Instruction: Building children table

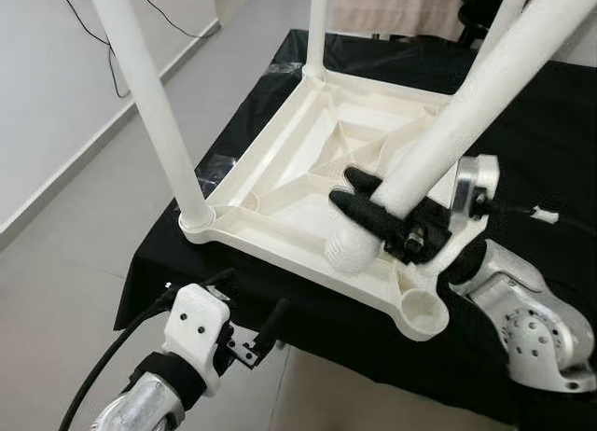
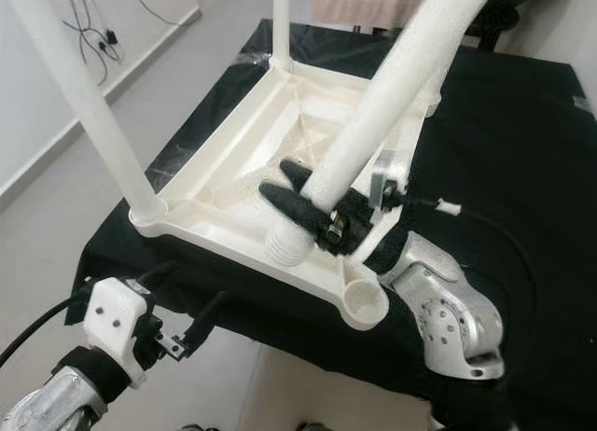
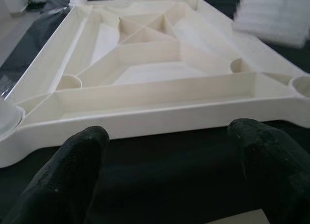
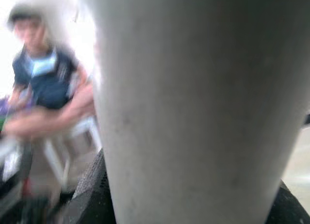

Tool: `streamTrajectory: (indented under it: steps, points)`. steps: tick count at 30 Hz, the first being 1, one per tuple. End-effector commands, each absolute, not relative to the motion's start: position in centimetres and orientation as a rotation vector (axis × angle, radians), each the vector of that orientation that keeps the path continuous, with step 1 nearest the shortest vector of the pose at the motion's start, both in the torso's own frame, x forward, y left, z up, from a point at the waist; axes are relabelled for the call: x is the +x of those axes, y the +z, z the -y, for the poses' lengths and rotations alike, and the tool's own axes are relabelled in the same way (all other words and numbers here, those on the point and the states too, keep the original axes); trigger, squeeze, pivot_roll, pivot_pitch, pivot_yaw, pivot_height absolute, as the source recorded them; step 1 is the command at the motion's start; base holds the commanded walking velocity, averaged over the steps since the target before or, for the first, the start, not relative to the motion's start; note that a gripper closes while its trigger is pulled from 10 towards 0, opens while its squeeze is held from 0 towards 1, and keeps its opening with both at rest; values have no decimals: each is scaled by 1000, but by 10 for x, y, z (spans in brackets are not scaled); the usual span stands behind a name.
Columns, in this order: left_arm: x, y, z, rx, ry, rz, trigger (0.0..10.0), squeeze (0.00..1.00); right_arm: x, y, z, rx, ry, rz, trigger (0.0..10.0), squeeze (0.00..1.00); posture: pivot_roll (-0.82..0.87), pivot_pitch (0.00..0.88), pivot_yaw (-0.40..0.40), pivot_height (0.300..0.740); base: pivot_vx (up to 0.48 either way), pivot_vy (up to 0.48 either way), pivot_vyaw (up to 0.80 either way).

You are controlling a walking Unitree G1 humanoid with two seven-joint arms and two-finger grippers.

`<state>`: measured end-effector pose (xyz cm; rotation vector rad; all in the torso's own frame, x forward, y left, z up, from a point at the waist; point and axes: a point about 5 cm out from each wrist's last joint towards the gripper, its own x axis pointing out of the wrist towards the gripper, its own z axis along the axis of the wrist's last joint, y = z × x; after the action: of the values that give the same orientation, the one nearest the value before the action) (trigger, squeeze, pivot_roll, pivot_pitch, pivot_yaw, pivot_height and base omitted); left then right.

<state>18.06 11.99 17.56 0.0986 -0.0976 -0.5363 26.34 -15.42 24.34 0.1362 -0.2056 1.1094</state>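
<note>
Item 1: cream tabletop (image 1: 308,160), lying upside down, ribbed underside up, on black-covered surface (image 1: 550,151); sitting centre frame in left eye view.

Item 2: legs already standing in corner sockets: one at left (image 1: 149,104), one at upper centre (image 1: 317,25).

Item 3: loose leg (image 1: 476,95), tilting from upper right down to centre; threaded end (image 1: 351,249) held above tabletop's near rim, beside empty corner socket (image 1: 422,310) at lower centre-right.

Item 4: right gripper (image 1: 378,207), centre-right, black fingers clenching around loose leg just above its threaded end.

Item 5: left gripper (image 1: 252,310), lower left, hovering just off the near edge of the black surface; fingers (image 3: 72,175) spread apart, nothing btwn them, pointing at tabletop rim.

Item 6: person (image 4: 41,83), blurred, in bkgd of right wrist view.
</note>
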Motion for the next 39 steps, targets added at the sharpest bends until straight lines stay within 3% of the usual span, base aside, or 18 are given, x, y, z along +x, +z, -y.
streamTrajectory:
  steps: [1, 15, 19, 28, 39]
  points:
    - [175, 173, -116, 80, -582, 69, 10000, 0, 260, 241, 154, 107, 1131, 200, 10000, 0, 13, 258, -23, 740, 0, 0, 0]
    - [140, 172, -113, 96, -826, -69, 10000, 0, 258, 233, 147, 47, 1308, 124, 10000, 0, 36, 334, -19, 740, 0, 0, 0]
    - [135, 175, -116, 77, -820, -86, 10000, 0, 257, 231, 147, 17, 1312, 120, 10000, 0, 40, 352, -14, 740, 0, 0, 0]
    - [129, 176, -119, 64, -816, -117, 10000, 0, 252, 232, 175, 6, 1252, 108, 10000, 0, 42, 366, 9, 740, 0, 0, 0]
    - [145, 175, -131, 75, -725, -106, 10000, 0, 222, 219, 168, 7, 1319, 83, 10000, 0, 26, 301, 50, 740, 0, 0, 0]
